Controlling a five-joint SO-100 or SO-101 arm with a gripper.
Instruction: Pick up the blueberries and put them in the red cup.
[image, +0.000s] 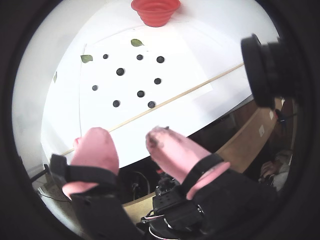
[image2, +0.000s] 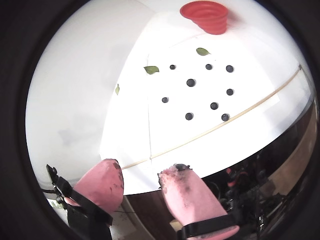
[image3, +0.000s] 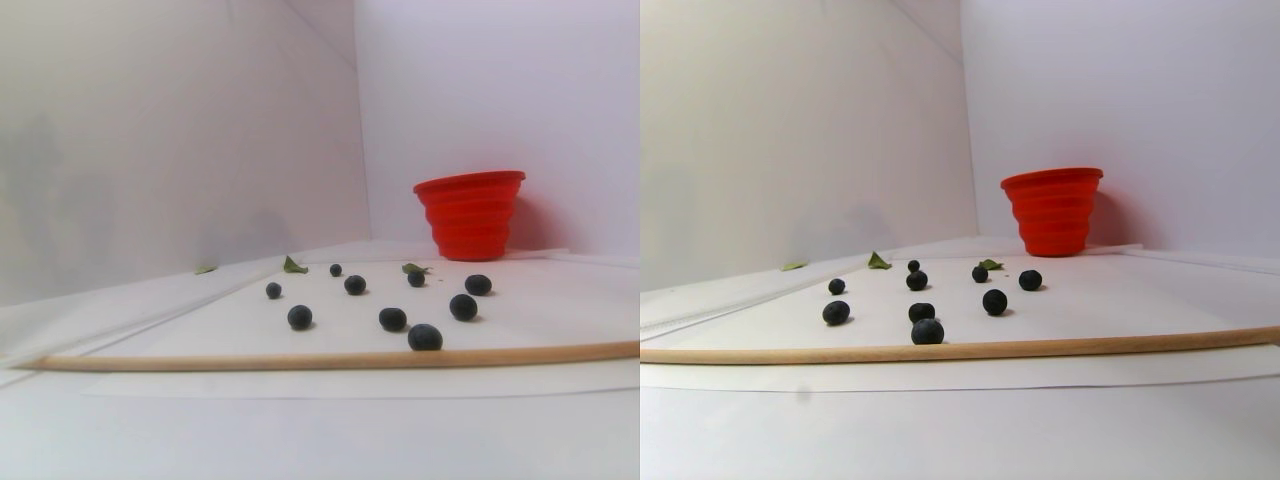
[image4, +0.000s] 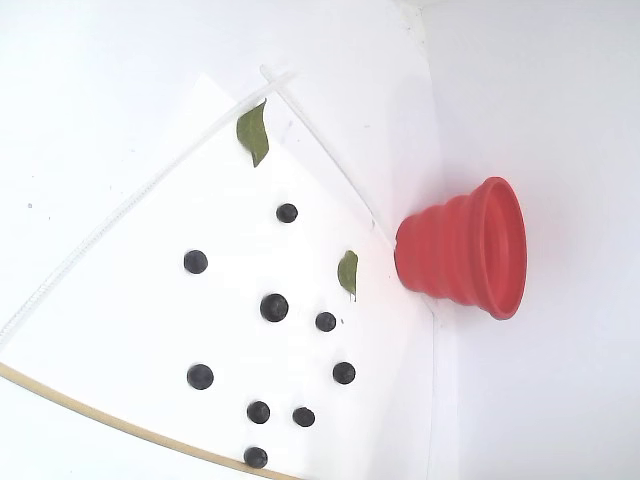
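Observation:
Several blueberries (image: 120, 71) (image2: 190, 82) (image3: 392, 319) (image4: 274, 307) lie scattered on a white sheet (image: 175, 75), all loose. The red cup (image: 155, 11) (image2: 204, 16) (image3: 470, 214) (image4: 467, 248) stands upright beyond them near the back wall. My gripper (image: 128, 137) (image2: 145, 172) hangs well short of the berries, over the table's near edge. Its pink fingertips (image: 95, 145) (image2: 182, 187) stand apart, open, with nothing between them. The gripper does not show in the stereo pair view or the fixed view.
A thin wooden stick (image: 165, 101) (image2: 215, 127) (image3: 330, 356) (image4: 110, 418) lies across the sheet between the gripper and the berries. Green leaves (image: 136, 43) (image2: 151, 70) (image3: 293, 266) (image4: 254, 132) lie by the far berries. White walls close in behind the cup.

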